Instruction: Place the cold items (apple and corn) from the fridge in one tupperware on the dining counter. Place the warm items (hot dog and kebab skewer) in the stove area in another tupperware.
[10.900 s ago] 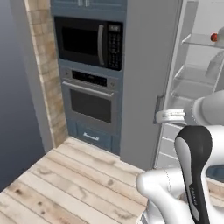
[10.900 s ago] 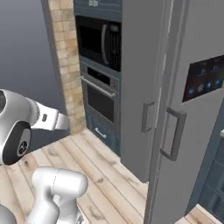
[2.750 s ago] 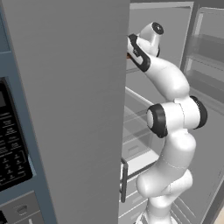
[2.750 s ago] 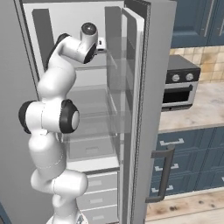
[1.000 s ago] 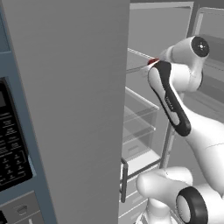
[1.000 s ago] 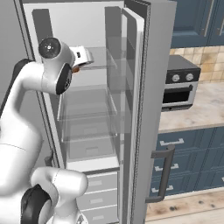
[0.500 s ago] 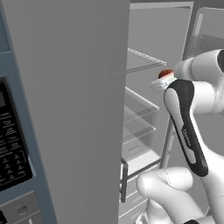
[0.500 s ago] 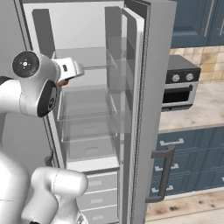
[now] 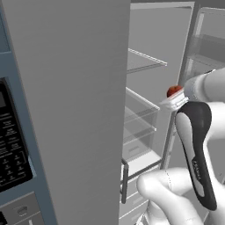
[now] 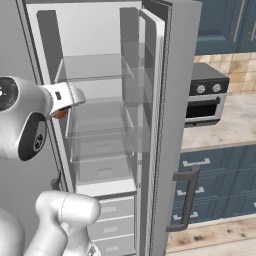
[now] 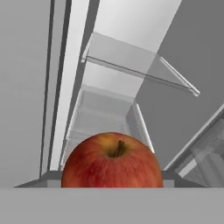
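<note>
1. In the hand view a red apple [image 11: 112,161] sits right at the bottom, stem up, hard against the gripper [image 11: 112,186]; the jaws are clamped on the apple, their tips hidden behind it.
2. The left base view shows the apple [image 9: 174,91] as a small red patch at the tip of the white arm, in front of the open fridge [image 9: 145,88], off the front edge of its glass shelves.
3. The right base view adds the fridge door [image 10: 167,125] swung open, a toaster oven on a countertop at right; the apple [image 10: 61,114] peeks from under the hand.
</note>
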